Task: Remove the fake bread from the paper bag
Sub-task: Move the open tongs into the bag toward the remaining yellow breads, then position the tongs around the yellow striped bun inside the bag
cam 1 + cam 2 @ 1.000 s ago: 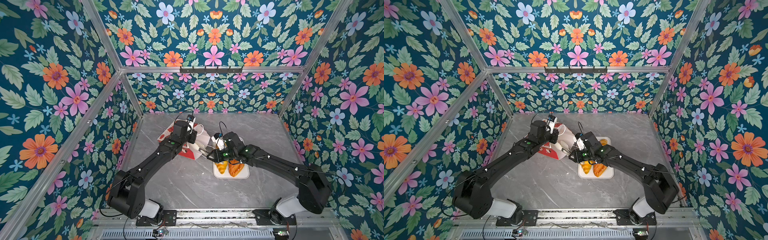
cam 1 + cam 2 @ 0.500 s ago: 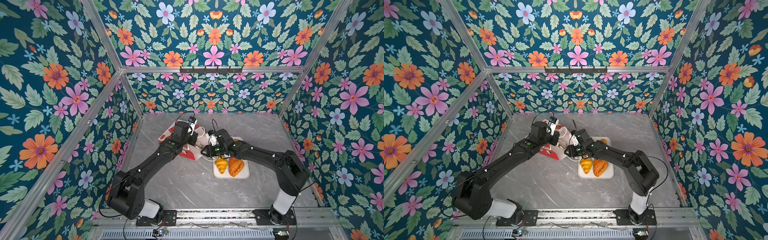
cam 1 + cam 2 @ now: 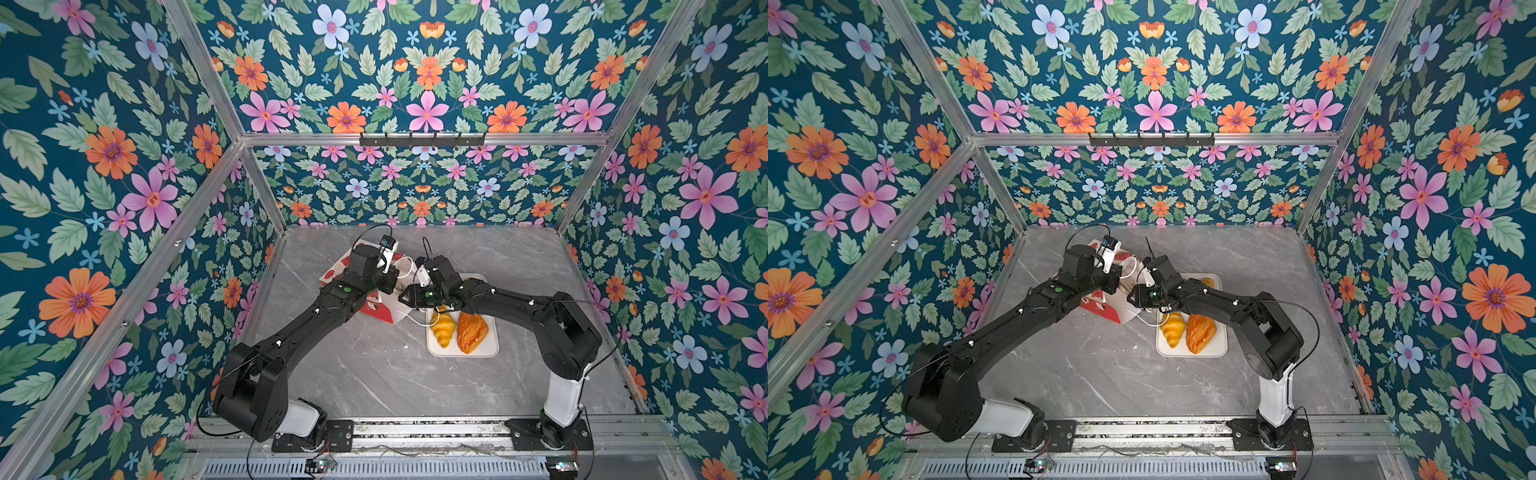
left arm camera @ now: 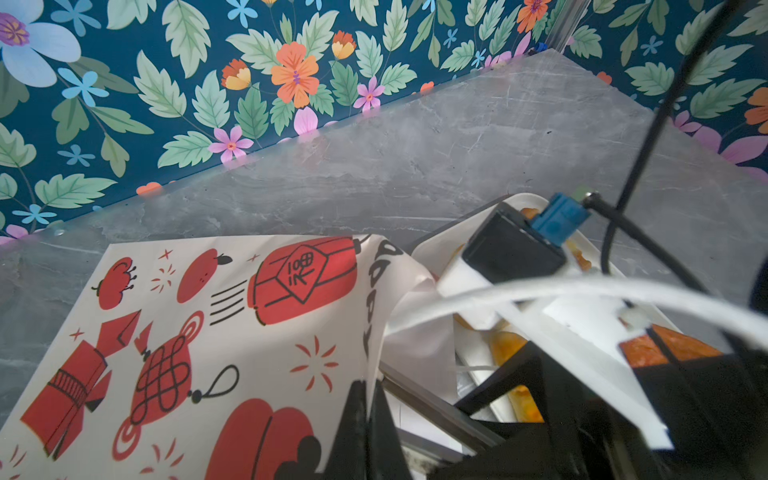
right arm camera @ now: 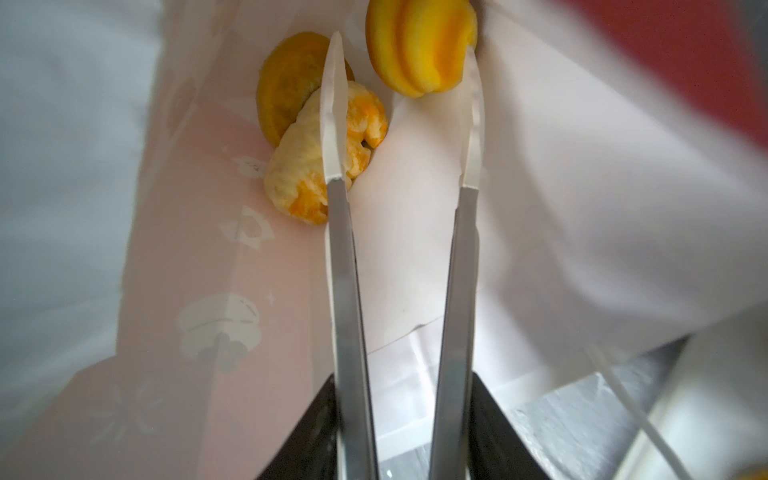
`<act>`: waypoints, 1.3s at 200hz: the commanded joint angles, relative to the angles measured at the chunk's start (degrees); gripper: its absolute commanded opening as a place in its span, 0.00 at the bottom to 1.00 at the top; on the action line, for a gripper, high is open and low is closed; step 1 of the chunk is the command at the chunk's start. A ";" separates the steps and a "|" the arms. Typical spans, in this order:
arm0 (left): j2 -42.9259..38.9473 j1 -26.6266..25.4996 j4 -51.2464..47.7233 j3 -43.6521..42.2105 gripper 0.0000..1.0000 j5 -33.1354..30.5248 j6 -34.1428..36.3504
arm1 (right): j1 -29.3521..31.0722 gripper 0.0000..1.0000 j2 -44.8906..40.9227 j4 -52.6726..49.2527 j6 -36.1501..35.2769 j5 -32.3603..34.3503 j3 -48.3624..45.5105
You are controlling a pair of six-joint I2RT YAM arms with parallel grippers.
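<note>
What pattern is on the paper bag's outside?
The paper bag is white with red prints of lanterns, fruit and knots; clearest in the left wrist view.

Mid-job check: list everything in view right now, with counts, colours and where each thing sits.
paper bag: one, white with red prints, tipped over on the table beside the tray.
bread in the bag: three, dark yellow round piece, pale twisted piece, ridged yellow-orange bun, deep inside.
bread on the tray: two clear, yellow croissant, orange-brown flaky pastry; another orange piece at the far end, mostly hidden.
tray: one, white, right of the bag.
table: one, grey marble.
walls: blue floral, around the table.
left gripper: black, shut on the bag's edge.
right gripper: silver fingers, white pads, open and empty inside the bag.
</note>
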 commanded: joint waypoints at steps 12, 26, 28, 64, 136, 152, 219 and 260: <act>-0.19 -0.40 2.37 -0.16 0.00 1.62 -0.07 | -0.10 0.45 1.32 1.81 0.81 1.78 1.51; -0.24 -0.43 2.41 -0.23 0.00 1.87 -0.11 | -0.15 0.45 1.90 1.43 0.71 2.67 2.05; -0.28 -0.48 2.45 -0.24 0.00 1.87 -0.15 | -0.11 0.45 1.98 1.43 0.74 2.79 2.17; -0.71 -0.74 2.67 -0.50 0.00 2.20 -0.16 | -0.15 0.40 3.91 0.76 0.76 3.80 4.15; -1.47 -0.78 3.33 -1.81 0.00 1.80 0.01 | -0.20 0.28 5.29 2.66 1.39 0.22 5.14; -1.29 -0.78 3.45 -1.83 0.00 1.48 0.01 | -0.23 0.25 5.82 3.84 1.39 -3.40 5.46; -0.81 -0.78 3.28 -1.30 0.00 0.26 0.61 | -0.30 0.02 4.86 6.62 1.44 -6.63 2.81; -0.45 -0.78 1.36 0.05 0.00 -1.16 2.61 | -0.95 0.00 -0.80 8.75 2.02 -5.47 -3.57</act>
